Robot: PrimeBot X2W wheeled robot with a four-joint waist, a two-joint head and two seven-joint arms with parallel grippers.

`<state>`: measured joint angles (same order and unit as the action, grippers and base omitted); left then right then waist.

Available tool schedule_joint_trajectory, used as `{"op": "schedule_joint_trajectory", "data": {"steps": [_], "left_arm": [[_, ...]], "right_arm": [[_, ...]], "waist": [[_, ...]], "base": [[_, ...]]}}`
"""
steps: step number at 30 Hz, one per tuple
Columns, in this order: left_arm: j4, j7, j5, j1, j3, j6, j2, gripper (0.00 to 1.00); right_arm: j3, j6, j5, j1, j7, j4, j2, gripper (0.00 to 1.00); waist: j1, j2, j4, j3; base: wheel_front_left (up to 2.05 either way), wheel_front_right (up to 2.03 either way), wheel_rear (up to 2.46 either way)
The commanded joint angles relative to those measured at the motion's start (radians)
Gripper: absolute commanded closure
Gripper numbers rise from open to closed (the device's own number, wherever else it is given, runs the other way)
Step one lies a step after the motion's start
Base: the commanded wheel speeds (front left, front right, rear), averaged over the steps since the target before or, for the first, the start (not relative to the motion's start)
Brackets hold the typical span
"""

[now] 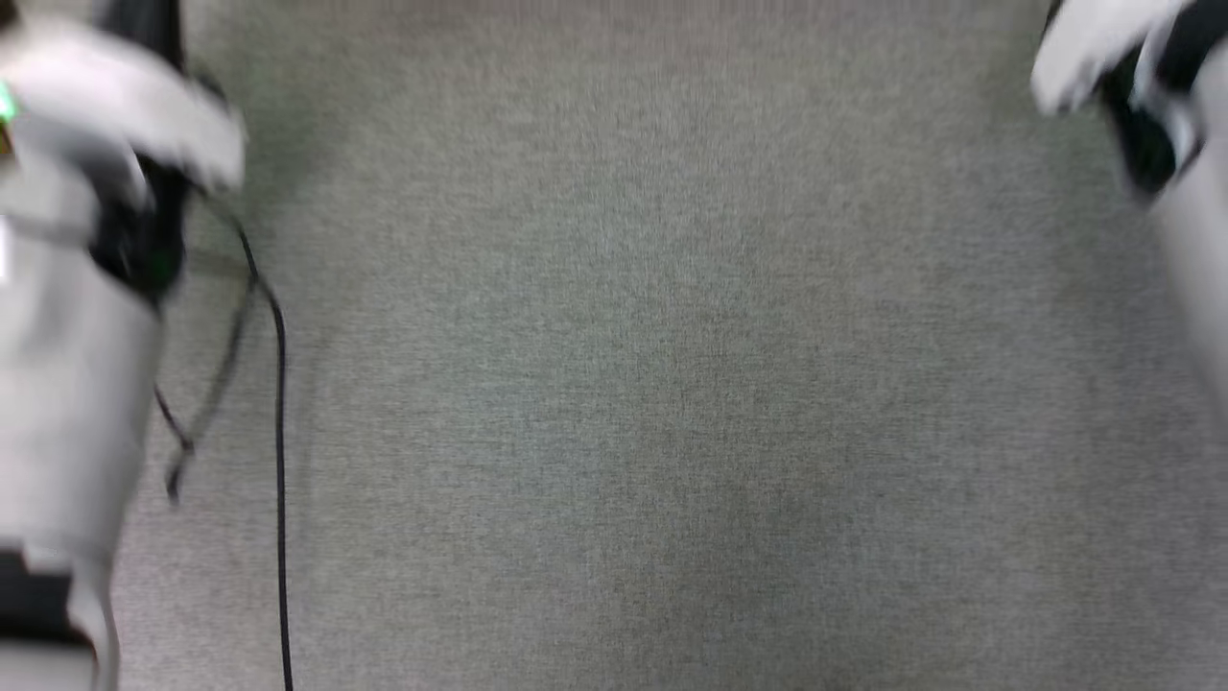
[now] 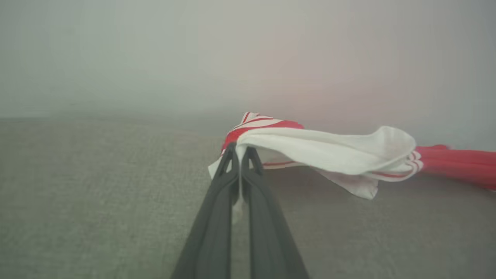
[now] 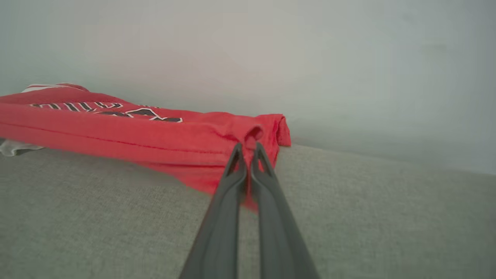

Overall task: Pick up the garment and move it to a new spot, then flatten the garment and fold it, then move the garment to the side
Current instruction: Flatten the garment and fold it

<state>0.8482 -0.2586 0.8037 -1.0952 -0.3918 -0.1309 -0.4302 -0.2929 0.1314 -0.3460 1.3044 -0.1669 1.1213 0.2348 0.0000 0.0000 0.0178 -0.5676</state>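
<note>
The grey woven surface (image 1: 672, 384) spreads wide. At its far edge the red garment (image 3: 116, 131) stretches low over it, strung between both arms. The right pincer (image 3: 248, 146) is pressed together on a red corner; the left pincer (image 2: 240, 149) pinches the white sleeve (image 2: 329, 151). A black cable (image 1: 280, 432) trails at the left.

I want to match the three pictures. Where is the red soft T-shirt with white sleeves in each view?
Head view: grey woven surface, black cable at left.
Left wrist view: the red soft T-shirt with white sleeves runs from centre to right edge, sleeve pinched by the shut left gripper.
Right wrist view: from left edge to centre, corner pinched by the shut right gripper.
Shared landmark: the grey surface.
</note>
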Motion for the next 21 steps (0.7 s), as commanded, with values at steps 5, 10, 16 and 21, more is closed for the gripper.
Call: {"op": "schedule_joint_trajectory", "data": {"steps": [5, 10, 16, 21], "left_arm": [[-0.105, -0.008, 0.015, 0.246, 0.020, 0.001, -0.031, 1.00], [-0.203, -0.009, 0.029, 0.483, 0.060, 0.031, -0.029, 1.00], [-0.340, -0.006, 0.067, 0.738, 0.090, 0.096, -0.038, 1.00], [-0.502, 0.033, 0.102, 0.927, 0.108, 0.178, -0.056, 1.00]], "right_arm": [[-0.057, -0.002, -0.110, -0.210, -0.004, -0.075, 0.046, 1.00], [-0.095, -0.002, -0.217, -0.403, 0.021, -0.169, 0.088, 1.00], [-0.114, -0.002, -0.287, -0.627, 0.051, -0.285, 0.132, 1.00], [-0.079, -0.002, -0.309, -0.816, 0.082, -0.401, 0.161, 1.00]], "waist": [[0.0000, 0.0000, 0.005, 0.121], [0.0000, 0.0000, 0.007, 0.220], [0.0000, 0.0000, 0.007, 0.326], [0.0000, 0.0000, 0.014, 0.395]], "base": [[0.00, 0.00, 0.00], [0.00, 0.00, 0.00], [0.00, 0.00, 0.00], [0.00, 0.00, 0.00]]}}
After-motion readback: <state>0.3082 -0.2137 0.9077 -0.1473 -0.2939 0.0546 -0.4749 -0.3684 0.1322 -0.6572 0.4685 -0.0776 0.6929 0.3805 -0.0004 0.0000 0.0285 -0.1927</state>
